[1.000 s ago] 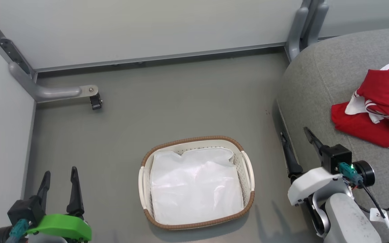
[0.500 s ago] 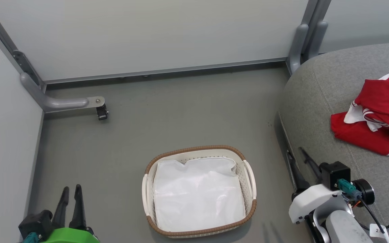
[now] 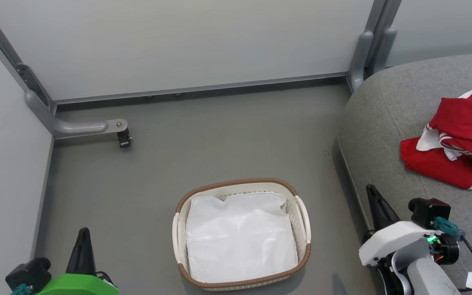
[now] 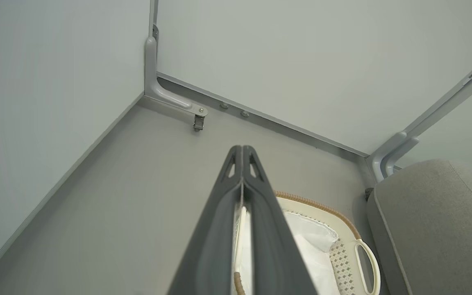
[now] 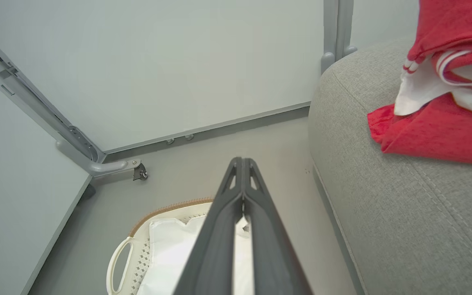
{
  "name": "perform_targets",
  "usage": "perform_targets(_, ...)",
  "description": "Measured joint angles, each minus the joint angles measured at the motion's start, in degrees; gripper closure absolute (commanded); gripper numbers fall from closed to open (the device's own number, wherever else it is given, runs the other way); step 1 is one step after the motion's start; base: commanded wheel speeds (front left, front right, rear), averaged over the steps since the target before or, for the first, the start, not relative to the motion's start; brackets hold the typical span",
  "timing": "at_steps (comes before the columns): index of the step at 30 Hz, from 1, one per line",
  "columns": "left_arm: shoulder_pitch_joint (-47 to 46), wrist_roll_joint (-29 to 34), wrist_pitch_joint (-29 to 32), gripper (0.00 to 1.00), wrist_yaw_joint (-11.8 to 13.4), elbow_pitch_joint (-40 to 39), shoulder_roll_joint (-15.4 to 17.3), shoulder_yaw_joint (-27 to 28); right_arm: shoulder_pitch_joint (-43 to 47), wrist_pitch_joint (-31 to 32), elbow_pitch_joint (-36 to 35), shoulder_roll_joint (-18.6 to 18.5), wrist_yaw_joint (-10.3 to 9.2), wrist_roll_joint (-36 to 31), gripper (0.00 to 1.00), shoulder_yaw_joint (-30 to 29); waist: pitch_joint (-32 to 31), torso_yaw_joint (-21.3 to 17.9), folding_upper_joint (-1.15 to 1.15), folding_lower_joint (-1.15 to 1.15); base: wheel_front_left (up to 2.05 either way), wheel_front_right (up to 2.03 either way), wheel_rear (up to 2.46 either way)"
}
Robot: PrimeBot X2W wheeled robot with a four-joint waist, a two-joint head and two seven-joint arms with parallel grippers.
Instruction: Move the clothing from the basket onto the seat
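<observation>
Arms rest low either side of the rectangular white perforated plastic basket [image 3: 236,181], left claw [image 3: 83,231] and right claw [image 3: 370,189] each closed tight and empty. Red white-striped clothing [image 3: 461,139] lies crumpled on the grey fabric seat [image 3: 387,123], inward from its left edge, well beyond the right claw.

You've got the basket [image 3: 236,182] on the floor [image 3: 219,131], mid-width, towards its near edge. The liner sheet [image 3: 240,235] lies inside it. The seat [image 3: 383,123] stands right of the basket, apart from it. The clothing [image 3: 457,139] is piled on the seat, towards its right side. A caster [image 3: 124,138] sits in the floor's far-left corner. Left gripper [image 3: 83,234] is left of the basket; right gripper [image 3: 372,191] is at the seat's left edge.
</observation>
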Motion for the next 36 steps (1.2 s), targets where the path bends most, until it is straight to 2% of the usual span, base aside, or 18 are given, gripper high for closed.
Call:
perform_targets(17,-0.6,-14.0,4.0,1.00,0.0,-1.6,-0.8,1.0,1.1,3.9,-2.4,0.0,0.00,16.4,1.00,-2.1,-0.5,-0.1,0.00,0.00,0.00,0.00,0.00)
perform_targets(36,-1.8,-26.7,7.7,1.00,0.0,-3.0,-1.4,2.1,2.1,7.6,-4.6,-0.1,0.00,31.3,1.00,-4.1,-1.1,-0.2,0.00,0.00,0.00,0.00,0.00)
